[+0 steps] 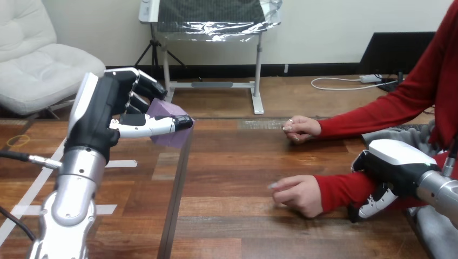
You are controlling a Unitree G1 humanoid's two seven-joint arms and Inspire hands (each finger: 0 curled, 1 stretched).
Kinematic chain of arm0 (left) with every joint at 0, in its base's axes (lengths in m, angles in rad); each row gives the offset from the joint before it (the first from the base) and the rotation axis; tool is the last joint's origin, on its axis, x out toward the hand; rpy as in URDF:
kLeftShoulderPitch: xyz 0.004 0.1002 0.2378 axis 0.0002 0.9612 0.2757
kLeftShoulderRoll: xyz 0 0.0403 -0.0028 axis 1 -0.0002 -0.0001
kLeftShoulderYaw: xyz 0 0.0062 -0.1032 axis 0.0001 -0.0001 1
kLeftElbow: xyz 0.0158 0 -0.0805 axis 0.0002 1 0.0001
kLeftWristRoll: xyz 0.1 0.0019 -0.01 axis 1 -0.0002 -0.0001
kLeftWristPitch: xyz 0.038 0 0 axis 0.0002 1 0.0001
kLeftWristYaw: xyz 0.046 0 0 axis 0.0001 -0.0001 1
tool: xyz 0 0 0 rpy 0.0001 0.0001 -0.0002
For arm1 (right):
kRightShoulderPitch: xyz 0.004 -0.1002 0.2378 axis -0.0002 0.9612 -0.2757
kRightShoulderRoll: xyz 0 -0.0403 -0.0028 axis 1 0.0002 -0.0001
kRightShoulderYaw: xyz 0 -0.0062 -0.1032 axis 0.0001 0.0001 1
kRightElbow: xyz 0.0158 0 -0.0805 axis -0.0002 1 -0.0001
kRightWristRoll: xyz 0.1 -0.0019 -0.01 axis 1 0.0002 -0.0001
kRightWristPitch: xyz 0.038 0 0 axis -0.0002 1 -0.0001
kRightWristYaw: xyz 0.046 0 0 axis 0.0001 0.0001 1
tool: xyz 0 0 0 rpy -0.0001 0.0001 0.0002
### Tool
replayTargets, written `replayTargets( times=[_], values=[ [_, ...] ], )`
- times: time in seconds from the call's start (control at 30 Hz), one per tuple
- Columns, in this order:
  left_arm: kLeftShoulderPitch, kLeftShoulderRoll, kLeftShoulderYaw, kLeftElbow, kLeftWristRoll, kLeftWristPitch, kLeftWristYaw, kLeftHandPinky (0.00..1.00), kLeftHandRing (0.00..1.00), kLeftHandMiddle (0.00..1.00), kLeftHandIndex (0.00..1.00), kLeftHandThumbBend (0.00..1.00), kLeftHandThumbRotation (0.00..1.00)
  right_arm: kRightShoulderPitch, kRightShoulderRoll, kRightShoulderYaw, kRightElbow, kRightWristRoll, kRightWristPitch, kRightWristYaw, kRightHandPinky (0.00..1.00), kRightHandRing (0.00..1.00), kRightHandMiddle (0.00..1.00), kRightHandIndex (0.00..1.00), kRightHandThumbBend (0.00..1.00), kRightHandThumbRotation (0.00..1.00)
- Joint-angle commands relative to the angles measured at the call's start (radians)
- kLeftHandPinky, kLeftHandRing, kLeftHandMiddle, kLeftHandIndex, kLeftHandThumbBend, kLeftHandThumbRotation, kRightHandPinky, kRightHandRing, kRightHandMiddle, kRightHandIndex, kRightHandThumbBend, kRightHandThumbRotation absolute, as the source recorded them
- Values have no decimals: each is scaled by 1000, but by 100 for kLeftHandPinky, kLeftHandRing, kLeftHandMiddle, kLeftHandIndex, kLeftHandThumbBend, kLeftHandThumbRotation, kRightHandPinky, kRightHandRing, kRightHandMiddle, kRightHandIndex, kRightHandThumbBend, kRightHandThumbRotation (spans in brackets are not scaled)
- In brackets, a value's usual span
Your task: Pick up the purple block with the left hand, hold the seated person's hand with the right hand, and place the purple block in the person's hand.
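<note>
Currently our left hand (pixel 102 116) grips the purple block (pixel 172 129) above the table (pixel 232 178). Our right hand (pixel 391 170) lies at the person's forearm (pixel 345 186); we cannot tell if it grips. The person's nearer hand (pixel 297 195) faces knuckles-up, so the block could slide off if placed there.

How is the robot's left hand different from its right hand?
The left hand is lifted high above the table, while the right hand is down low. The left hand pinches the purple block; the right hand has no block and sits at the person's forearm. Both are black with white shells.
</note>
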Motion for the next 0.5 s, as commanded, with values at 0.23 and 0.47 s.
replayTargets(
  times=[0.23,0.47],
  values=[
    [-149,-31,-11,251,22,-98,58,30,35,40,41,78,0,13,-21,-68,-124,72,-68,2,23,27,33,36,86,17],
    [-206,-49,-23,410,22,-161,74,31,36,41,42,78,0,29,-28,-86,-169,98,-83,5,23,27,32,35,86,17]
  ],
)
